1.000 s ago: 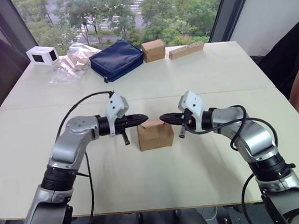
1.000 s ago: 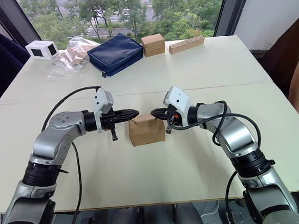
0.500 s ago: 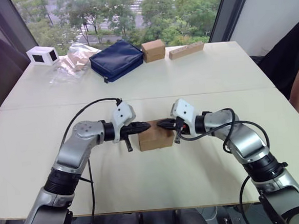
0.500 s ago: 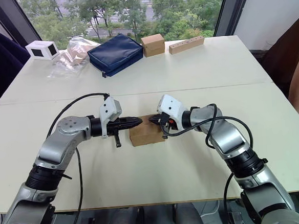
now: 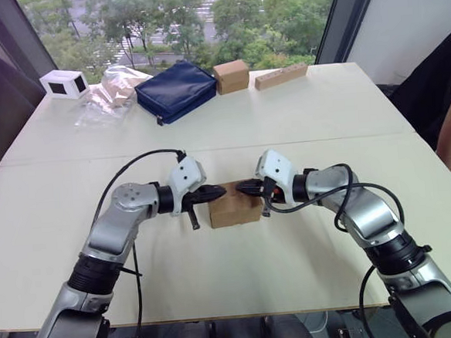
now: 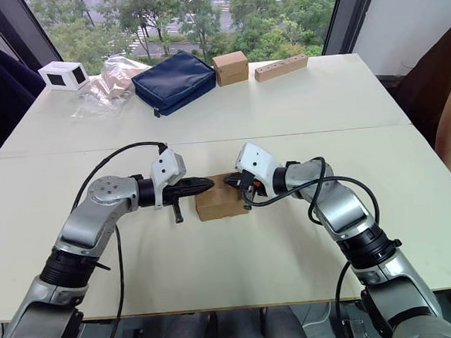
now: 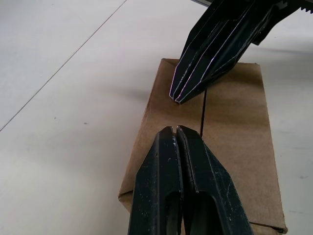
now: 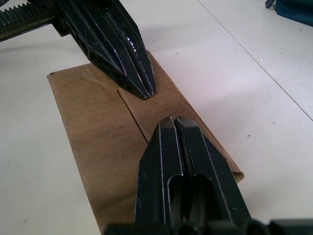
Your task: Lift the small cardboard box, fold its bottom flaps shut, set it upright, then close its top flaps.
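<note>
While the small plain brown cardboard box (image 5: 234,208) sits mid-table, my left gripper (image 5: 218,191) and right gripper (image 5: 242,187), both clenched empty, press down on its top flaps. I'd guess it's light and bendy; grip its sides.

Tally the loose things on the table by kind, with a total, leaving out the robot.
Cardboard boxes: 2, the small cardboard box and a cardboard cube
Wooden blocks: 1, long tan block
Fabric pouches: 1, navy pouch
Plastic bags: 1, clear bag
White boxes: 1, white box
Total: 6
</note>
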Robot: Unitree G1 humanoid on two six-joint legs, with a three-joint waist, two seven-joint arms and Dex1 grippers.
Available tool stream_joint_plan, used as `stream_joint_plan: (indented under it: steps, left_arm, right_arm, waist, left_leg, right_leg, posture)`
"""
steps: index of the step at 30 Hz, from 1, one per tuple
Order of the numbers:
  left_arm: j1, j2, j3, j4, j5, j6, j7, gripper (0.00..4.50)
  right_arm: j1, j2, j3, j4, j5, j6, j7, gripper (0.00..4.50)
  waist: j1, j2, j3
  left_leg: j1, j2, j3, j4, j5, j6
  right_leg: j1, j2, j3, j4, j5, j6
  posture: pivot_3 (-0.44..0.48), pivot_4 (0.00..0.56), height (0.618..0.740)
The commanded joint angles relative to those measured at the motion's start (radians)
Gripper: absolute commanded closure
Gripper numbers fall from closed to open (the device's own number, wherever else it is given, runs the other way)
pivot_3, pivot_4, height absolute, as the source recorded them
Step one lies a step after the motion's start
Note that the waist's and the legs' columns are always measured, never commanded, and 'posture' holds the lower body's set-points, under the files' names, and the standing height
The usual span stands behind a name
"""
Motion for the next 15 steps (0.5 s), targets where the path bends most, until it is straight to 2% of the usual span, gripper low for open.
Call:
stream_joint_plan:
  steps: [1,4,8,10,15]
  left_arm:
    - [-0.008,0.002,0.019,0.012,0.02,-0.026,0.03,4.43]
    - [-0.037,-0.018,0.068,0.018,-0.008,-0.021,0.075,4.43]
    - [-0.046,-0.023,0.178,-0.033,-0.127,0.085,0.103,4.43]
    - [-0.044,-0.005,0.217,-0.058,-0.186,0.172,0.1,4.43]
    - [0.067,0.117,0.28,-0.175,-0.272,0.289,0.05,4.43]
  right_arm:
    - [0.002,0.011,-0.018,-0.011,0.006,-0.001,-0.006,4.5]
    - [0.005,0.02,-0.079,-0.039,0.051,0.014,-0.018,4.5]
    - [0.03,0.045,-0.227,-0.106,0.188,0.047,-0.028,4.5]
    - [0.042,0.044,-0.285,-0.134,0.242,0.077,-0.039,4.5]
    - [0.118,-0.017,-0.423,-0.263,0.374,0.18,-0.049,4.5]
  waist:
    - [0.0,0.0,0.0]
    - [0.001,0.0,0.0]
    - [0.001,0.0,0.0]
    - [0.001,0.0,0.0]
    - [-0.003,0.0,0.0]
  left_leg:
    - [0.0,0.0,0.0,0.0,0.0,0.0]
    - [0.0,0.0,0.0,0.0,0.0,0.0]
    - [0.0,0.0,0.0,0.0,0.0,0.0]
    - [-0.001,0.0,0.0,0.0,0.0,0.0]
    - [0.0,0.001,0.0,-0.001,0.0,0.0]
  right_leg:
    - [0.0,0.0,0.0,0.0,0.0,0.0]
    - [0.0,0.0,0.0,0.0,0.0,0.0]
    - [0.0,0.0,0.0,0.0,0.0,0.0]
    - [0.0,0.0,0.0,0.0,0.0,0.0]
    - [0.0,0.0,0.0,0.0,0.0,0.0]
  posture:
    - [0.0,0.15,0.74]
    - [0.0,0.15,0.74]
    - [0.0,0.15,0.74]
    - [0.0,0.15,0.74]
    - [0.0,0.15,0.74]
